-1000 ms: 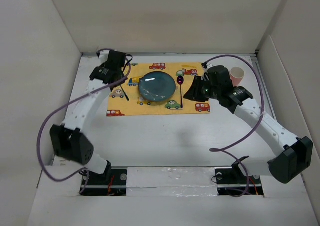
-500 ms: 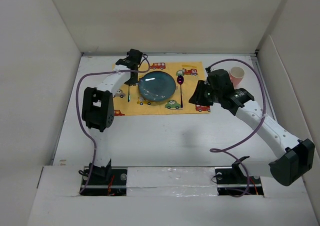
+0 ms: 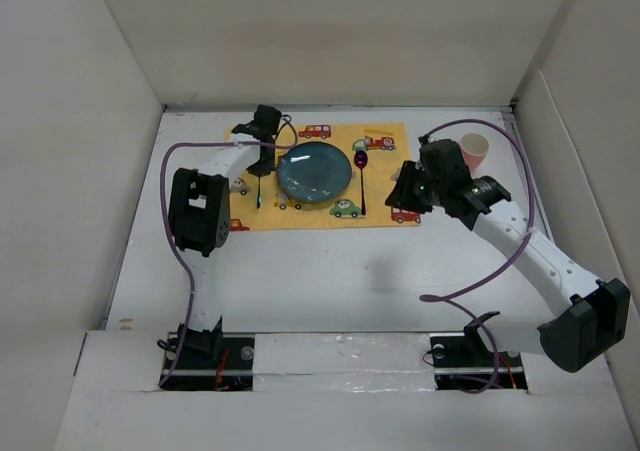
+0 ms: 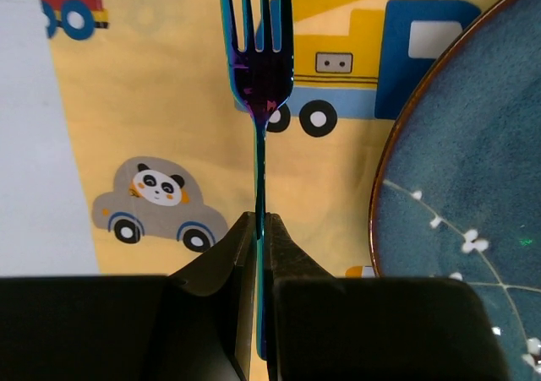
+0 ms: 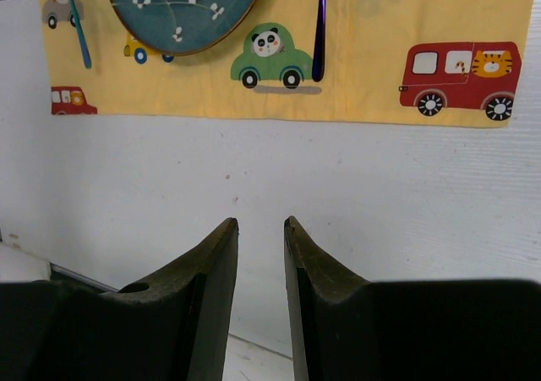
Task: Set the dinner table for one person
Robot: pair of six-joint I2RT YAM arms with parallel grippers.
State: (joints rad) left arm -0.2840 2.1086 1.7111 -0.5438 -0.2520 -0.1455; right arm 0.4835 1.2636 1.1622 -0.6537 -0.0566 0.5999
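The white dinner table [image 3: 320, 271] carries a yellow car-print mat [image 3: 385, 211] with a blue plate [image 3: 314, 169] in its middle. A purple spoon [image 3: 361, 183] lies right of the plate. My left gripper [image 3: 263, 161] is shut on the handle of a dark iridescent fork [image 3: 259, 191], held low over the mat just left of the plate. In the left wrist view the fork [image 4: 260, 68] runs straight out from the gripper [image 4: 261, 218], beside the plate [image 4: 465, 187]. My right gripper [image 3: 405, 191] is open and empty above the mat's right end; its wrist view [image 5: 260, 222] shows bare table below.
A pink cup [image 3: 474, 149] stands at the back right, off the mat, just behind my right arm. Cream walls [image 3: 80, 171] close in the table on the left, back and right. The right wrist view shows the mat's near edge [image 5: 279, 106].
My left gripper has swung right toward the plate with the fork, which now lies straight along the plate's left side. My right gripper has shifted slightly right and nearer.
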